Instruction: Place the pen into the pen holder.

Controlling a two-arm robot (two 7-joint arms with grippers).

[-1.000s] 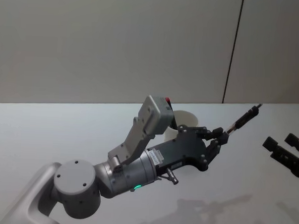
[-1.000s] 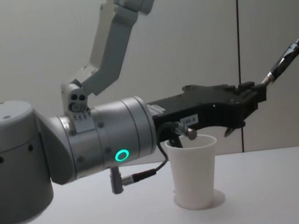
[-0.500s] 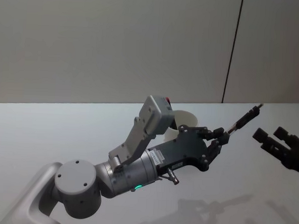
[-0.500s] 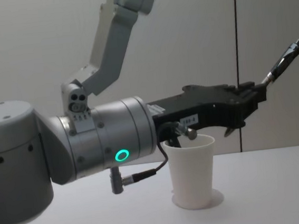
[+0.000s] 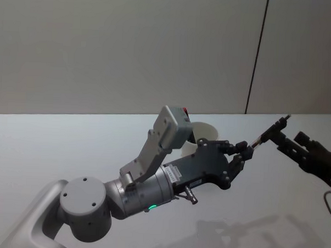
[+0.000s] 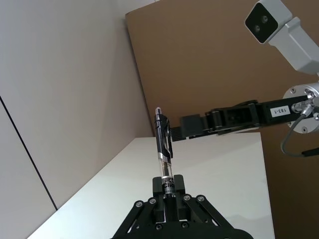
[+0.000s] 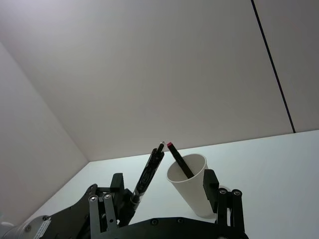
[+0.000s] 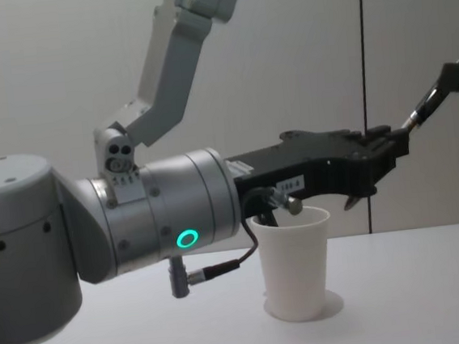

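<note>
Pinching pen point(image 5: 268, 134) by lower end with left gripper point(image 5: 243, 151), above and ahead of cup point(image 8: 294, 255); flanking its top with spread fingers of right gripper point(image 5: 291, 144). Might tip or fall beside cup if clamped off-centre or released early.

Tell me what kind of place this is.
Probably a bare robot test bench: a plain white table, blank wall panels, and a paper cup near the left gripper holding a pen, right gripper at its tip.
</note>
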